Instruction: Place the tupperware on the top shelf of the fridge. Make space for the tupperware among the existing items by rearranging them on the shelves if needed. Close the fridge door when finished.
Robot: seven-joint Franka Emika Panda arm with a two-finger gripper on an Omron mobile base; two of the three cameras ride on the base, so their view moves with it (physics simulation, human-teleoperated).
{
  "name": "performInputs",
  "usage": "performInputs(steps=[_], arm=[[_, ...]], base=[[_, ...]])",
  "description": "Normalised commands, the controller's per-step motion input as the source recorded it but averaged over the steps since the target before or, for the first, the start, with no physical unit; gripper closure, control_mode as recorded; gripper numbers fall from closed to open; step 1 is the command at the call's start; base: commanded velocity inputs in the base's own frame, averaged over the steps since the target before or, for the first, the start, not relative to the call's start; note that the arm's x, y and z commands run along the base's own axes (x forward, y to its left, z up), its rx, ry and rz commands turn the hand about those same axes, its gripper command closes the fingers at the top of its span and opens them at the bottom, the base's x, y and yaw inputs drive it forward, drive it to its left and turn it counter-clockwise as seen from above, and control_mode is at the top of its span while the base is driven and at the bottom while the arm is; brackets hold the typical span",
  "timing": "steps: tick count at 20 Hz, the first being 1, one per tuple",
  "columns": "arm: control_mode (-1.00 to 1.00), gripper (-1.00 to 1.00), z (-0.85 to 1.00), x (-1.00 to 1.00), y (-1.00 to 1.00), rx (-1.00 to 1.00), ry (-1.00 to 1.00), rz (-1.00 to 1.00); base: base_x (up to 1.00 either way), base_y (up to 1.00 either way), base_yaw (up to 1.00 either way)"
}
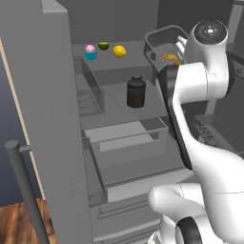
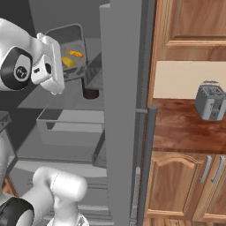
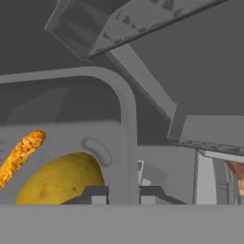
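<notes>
Up at the right side of the open fridge [image 1: 57, 119], we carry the tupperware [image 1: 164, 47] with our hand [image 3: 123, 195], whose two tips pinch the tub's rim wall between them, one inside and one outside. That edge grip keeps the yellow and orange food pieces clear of the fingers and lets the tub hang level enough not to spill. In both base views the tub rides beside the top shelf [image 1: 138, 55] at about its height, apparently not yet resting on it.

On that shelf the cupcake [image 1: 90, 51], the small halved fruit [image 1: 103, 45] and the lemon [image 1: 119, 51] sit grouped toward the left and back, which leaves bare plate on the right; we judge that room may be enough without rearranging. The dark jar [image 1: 136, 92] stands one shelf lower, out of the way. Both doors stand open, so closing comes last.
</notes>
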Motion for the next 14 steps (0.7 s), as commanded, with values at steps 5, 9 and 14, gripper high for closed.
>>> performInputs(steps=[5, 9, 14], arm=[[-1.00, 1.00, 0.17, 0.71, -0.07, 0.00, 0.00, -0.04], [-1.00, 1.00, 0.00, 0.70, -0.11, 0.00, 0.00, -0.04], [-1.00, 1.00, 0.00, 0.73, -0.06, 0.00, 0.00, -0.03]], base=[[0.00, 0.00, 0.00], [0.00, 0.00, 0.00], [0.00, 0.00, 0.00]])
